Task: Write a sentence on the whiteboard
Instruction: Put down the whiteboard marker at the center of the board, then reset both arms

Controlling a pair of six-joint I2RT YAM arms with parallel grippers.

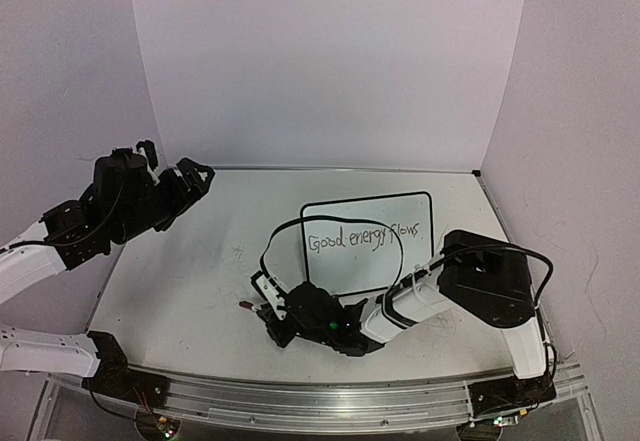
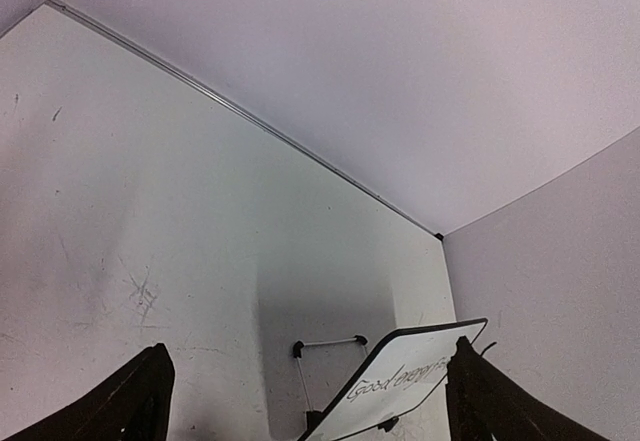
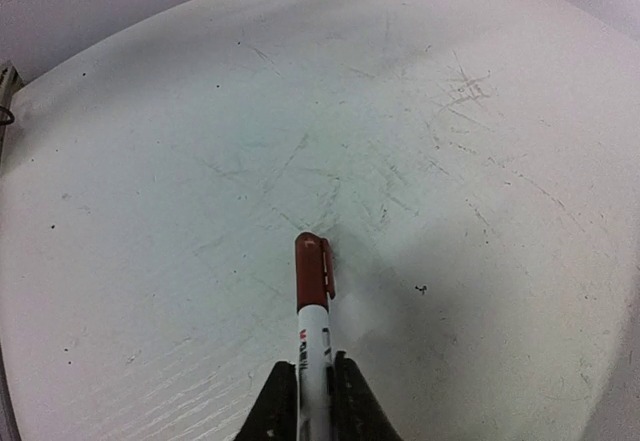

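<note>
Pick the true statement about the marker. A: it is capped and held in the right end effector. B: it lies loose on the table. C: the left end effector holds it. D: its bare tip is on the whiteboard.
A: the right wrist view shows the marker clamped in the right end effector, its reddish cap on, over the tabletop and off the whiteboard.

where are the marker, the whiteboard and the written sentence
marker (image 3: 313,326): right wrist view, on the white barrel below the red cap.
whiteboard (image 1: 345,269): top external view, on bare board below the writing.
sentence (image 1: 362,238): top external view, on its middle word, "energy".
</note>
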